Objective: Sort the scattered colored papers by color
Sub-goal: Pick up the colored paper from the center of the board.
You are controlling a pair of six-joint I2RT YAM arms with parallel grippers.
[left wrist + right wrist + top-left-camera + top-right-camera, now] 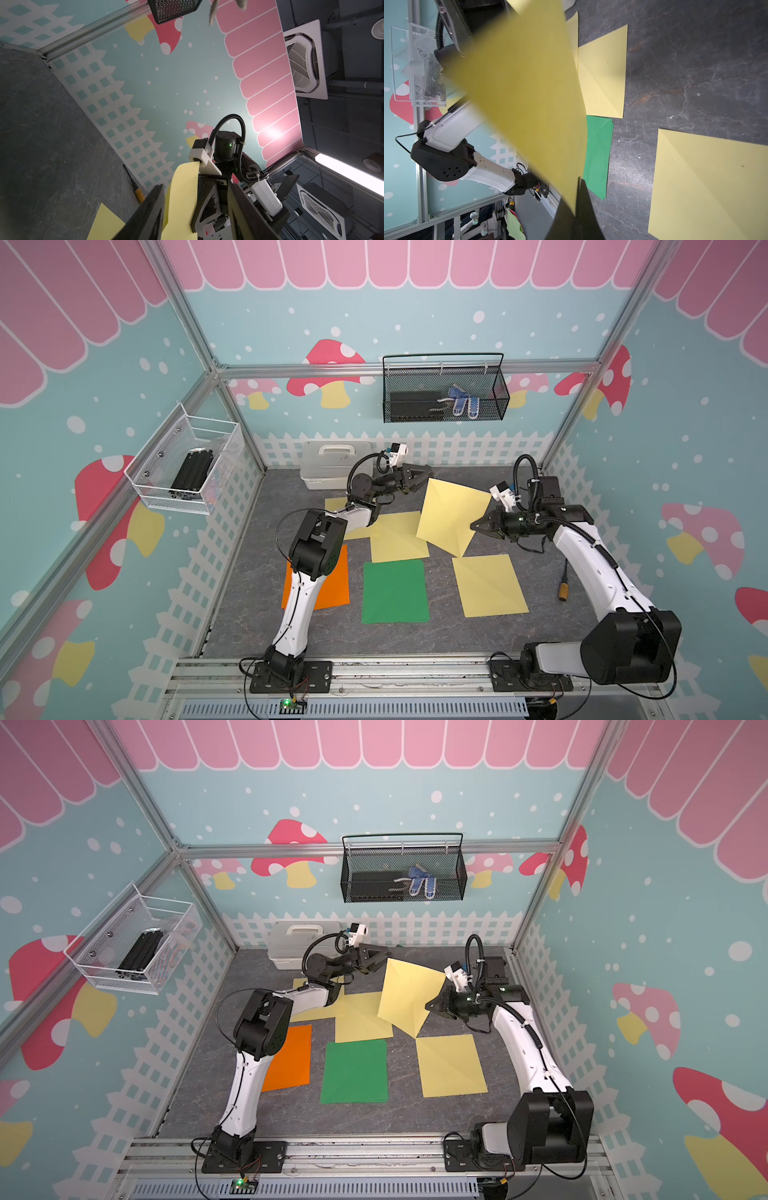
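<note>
Holds one pale yellow sheet (pixel 451 516) tilted in the air over the back half of the desk (pixel 540 614), right pincer (pixel 476 526) clamped on its right edge. Straddles the sheet's far corner with the left pincer (pixel 417 480), jaws apart (paper passing between them). Shows other yellow sheets (pixel 488 585), a green sheet (pixel 395 591) and an orange sheet (pixel 336 585) flat nearer the front edge.

There are yellow papers (pixel 488 591), green paper (pixel 395 591), orange paper (pixel 338 580)
</note>
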